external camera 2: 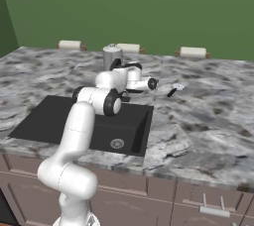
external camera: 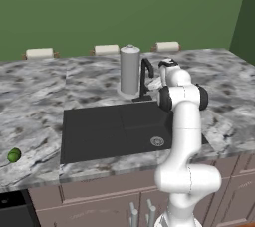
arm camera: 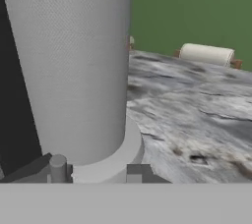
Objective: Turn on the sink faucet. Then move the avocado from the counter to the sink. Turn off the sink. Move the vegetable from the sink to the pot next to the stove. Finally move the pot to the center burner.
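The faucet (external camera: 145, 79) stands at the back rim of the sink (external camera: 99, 131), near its right end, just beside the grey canister (external camera: 130, 69), and my gripper (external camera: 167, 64) is up at it, on the right side of the spout, above the counter (external camera: 35, 91) behind the basin. From the hand view I get the canister (arm camera: 74, 61) close up, a dark upright strip at the left edge that I take for the faucet, and the marbled top running back to a pale roll (arm camera: 206, 53) at the wall; my fingertips are not clear enough there, so I cannot tell whether the jaws are apart or together, and I see nothing held between them. I see no water in the basin or at the spout, so I can't say whether the tap is on; I judge I am working the first step, at the lever. The avocado (external camera: 14, 156) lies on the counter near its front edge, well left of the sink, untouched. So the fruit's move to the sink, shutting off the water, the drop into the pot and the pot's move to the burner all look still to do. A black corner at the lower left of the left base view may be the stove.
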